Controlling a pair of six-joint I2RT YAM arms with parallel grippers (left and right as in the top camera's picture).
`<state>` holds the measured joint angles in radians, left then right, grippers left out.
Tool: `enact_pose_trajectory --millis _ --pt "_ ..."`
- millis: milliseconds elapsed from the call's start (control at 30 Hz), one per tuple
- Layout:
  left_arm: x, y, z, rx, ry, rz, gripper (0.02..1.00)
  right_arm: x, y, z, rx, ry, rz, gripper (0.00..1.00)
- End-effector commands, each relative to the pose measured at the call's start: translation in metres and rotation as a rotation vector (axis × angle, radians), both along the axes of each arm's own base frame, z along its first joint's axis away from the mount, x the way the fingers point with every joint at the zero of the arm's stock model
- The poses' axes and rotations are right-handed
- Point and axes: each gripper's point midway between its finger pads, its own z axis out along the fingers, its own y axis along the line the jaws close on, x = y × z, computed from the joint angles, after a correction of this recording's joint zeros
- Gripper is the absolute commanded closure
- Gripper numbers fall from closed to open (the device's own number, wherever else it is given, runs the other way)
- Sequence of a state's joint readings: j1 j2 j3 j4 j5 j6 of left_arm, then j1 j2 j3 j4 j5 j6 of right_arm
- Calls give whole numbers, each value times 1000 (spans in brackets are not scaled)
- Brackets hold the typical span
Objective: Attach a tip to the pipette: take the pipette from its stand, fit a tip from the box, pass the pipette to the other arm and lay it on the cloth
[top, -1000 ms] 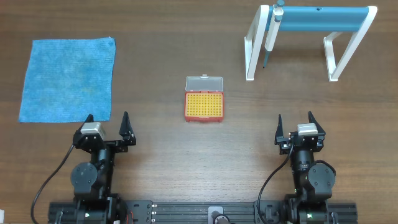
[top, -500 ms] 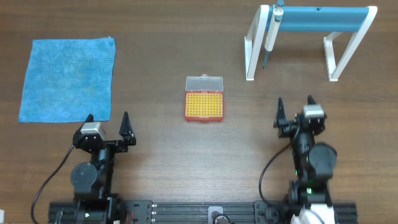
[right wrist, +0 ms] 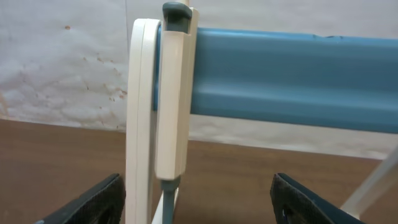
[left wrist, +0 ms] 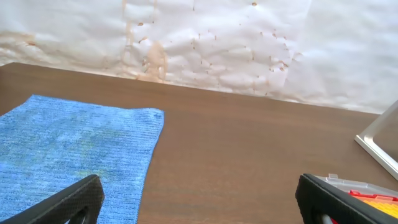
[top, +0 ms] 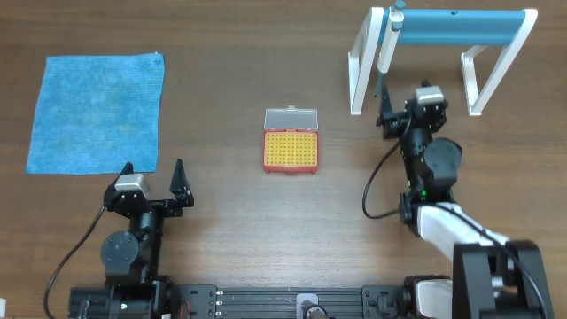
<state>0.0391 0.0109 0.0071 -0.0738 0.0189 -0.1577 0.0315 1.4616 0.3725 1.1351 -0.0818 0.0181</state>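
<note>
Top view is showing the right gripper (top: 400, 102) hovering at the far right of the wooden table (top: 266, 230), just in front of the left end of the stand (top: 456, 28). Its two fingers are standing wide apart and are gripping nothing. The pipette (top: 387, 49) is hanging upright from the stand's blue bar, right beside the white end frame, with its thin lower end pointing down towards the table.

In the right wrist view the pipette (right wrist: 176, 93) is hanging straight ahead, between the lines of the two spread fingers of the right gripper (right wrist: 196, 186) but apart from both; its pale body is lying against the white upright, and the blue bar of the stand (right wrist: 280, 81) is running off to one side behind it.

The tip box (top: 290, 151) is sitting near the middle of the table with its clear lid folded back and its yellow tips showing. The blue cloth (top: 96, 113) is lying flat at the far left, well apart from the box.

The left gripper (top: 152, 168) is hanging close to its base, just beside the near edge of the cloth, fingers spread wide and gripping nothing. In the left wrist view the left gripper (left wrist: 199, 186) is facing bare table, with the cloth (left wrist: 68, 149) on one side and a corner of the tip box (left wrist: 360, 193) on the other
</note>
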Motion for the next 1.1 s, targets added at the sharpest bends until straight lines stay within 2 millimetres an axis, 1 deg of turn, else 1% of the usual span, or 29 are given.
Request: enact_pose_trajectory --millis 33,133,267,333,433,667,733,900,1100 --pt "0 1 -1 9 1 7 23 26 5 12 12 -28 13 233" --pt "0 1 -1 9 1 7 20 34 8 11 13 -26 21 233" --pt "0 1 -1 9 1 7 23 45 11 3 12 -8 25 233" --pt "0 1 -1 9 1 7 23 52 2 1 14 -4 -31 233" --pt "0 1 -1 9 1 7 23 55 -3 0 15 -2 -62 233" --pt "0 1 -1 9 1 7 23 64 -2 -1 15 -2 -57 235" --pt "0 1 -1 9 1 7 23 68 2 -1 15 -4 -39 235" --pt "0 1 -1 9 1 7 23 70 2 0 15 -6 -39 235" --pt "0 1 -1 9 1 7 20 73 3 -12 12 27 -39 237"
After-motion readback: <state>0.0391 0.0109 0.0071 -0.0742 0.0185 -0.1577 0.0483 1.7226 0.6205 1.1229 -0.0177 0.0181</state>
